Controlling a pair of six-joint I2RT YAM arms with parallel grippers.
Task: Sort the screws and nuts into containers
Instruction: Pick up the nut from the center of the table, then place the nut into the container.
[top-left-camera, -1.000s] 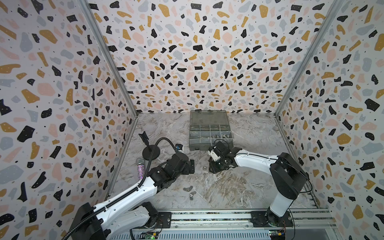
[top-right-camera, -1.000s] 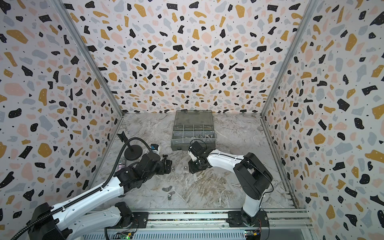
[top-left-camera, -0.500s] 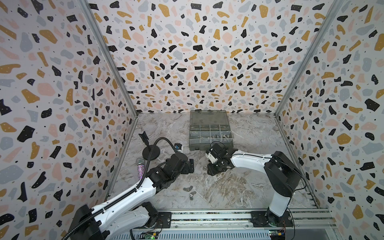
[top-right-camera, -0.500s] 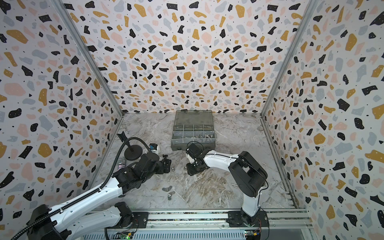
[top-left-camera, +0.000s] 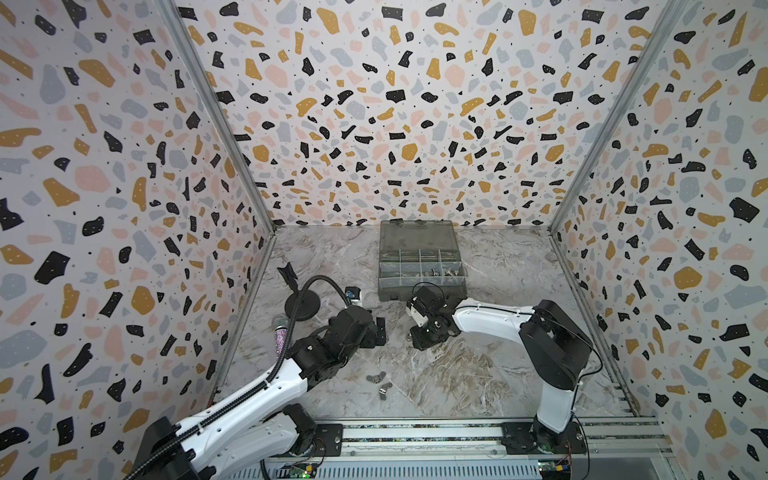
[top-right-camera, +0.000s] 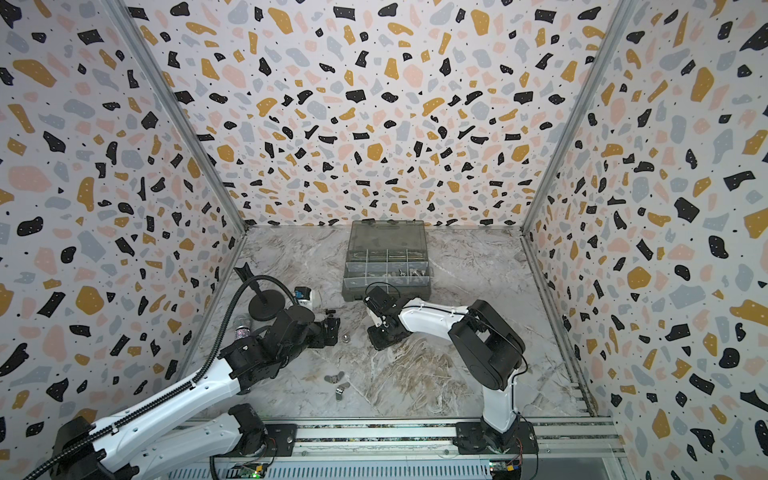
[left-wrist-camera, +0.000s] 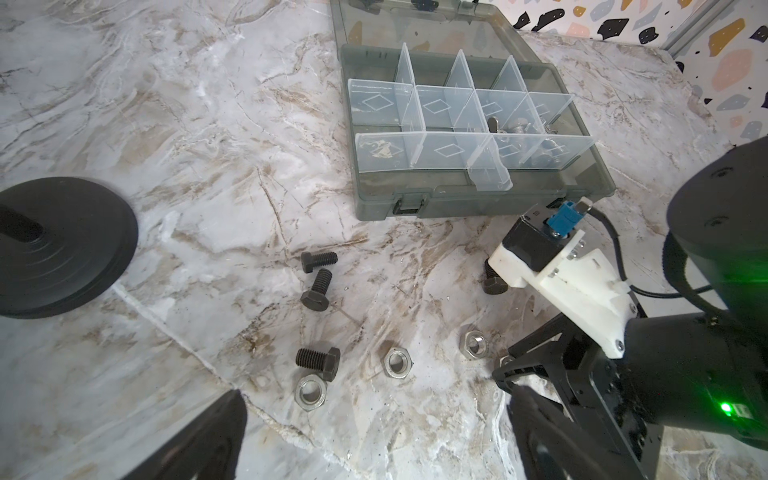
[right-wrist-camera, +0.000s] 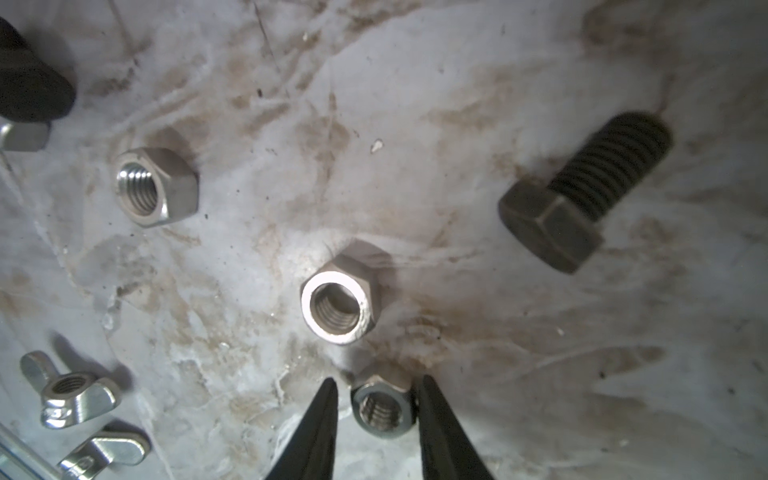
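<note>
Bracketing one nut (right-wrist-camera: 383, 409), my right pincer (right-wrist-camera: 377, 381) is standing slightly open; left pincer (left-wrist-camera: 374, 392), nine o'clock, is gaping empty.

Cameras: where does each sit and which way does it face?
Top views: high over the base rail, looking down at the table; the left gripper and right gripper show.
Left wrist: on the left arm, facing the organizer box; its open fingers and the right gripper show.
Right wrist: close above the table, looking down; its fingertips flank a hex nut.
Shared: both wrist views show loose hex nuts.
</note>
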